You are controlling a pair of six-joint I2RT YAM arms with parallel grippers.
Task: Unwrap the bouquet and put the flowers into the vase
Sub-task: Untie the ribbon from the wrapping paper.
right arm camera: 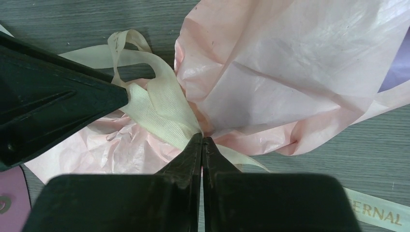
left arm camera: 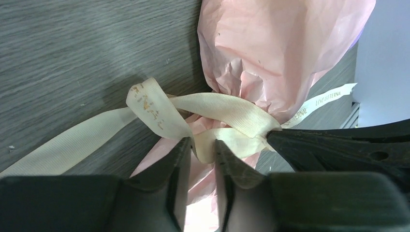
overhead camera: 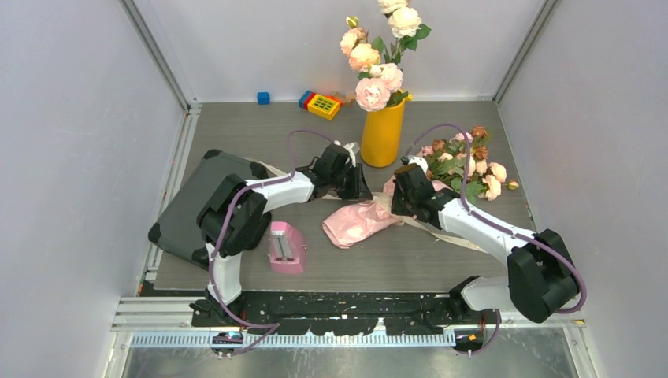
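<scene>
Black left gripper (left arm camera: 203,147) narrow, pinching a ribbon (left arm camera: 232,108) loop | right gripper (right arm camera: 202,140) tips together on ribbon at the knot | bouquet (overhead camera: 358,223) lying on table (overhead camera: 236,130) between arms | flowers (overhead camera: 465,165) near vase (overhead camera: 382,134), on its right

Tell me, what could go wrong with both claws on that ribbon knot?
The right gripper pinches exactly where the ribbon meets the pink paper, so a pull might tear paper instead of loosening the knot. The left gripper has one ribbon loop between its fingers; pulling the wrong strand could tighten it. The vase stands close behind both arms and might get knocked.
</scene>
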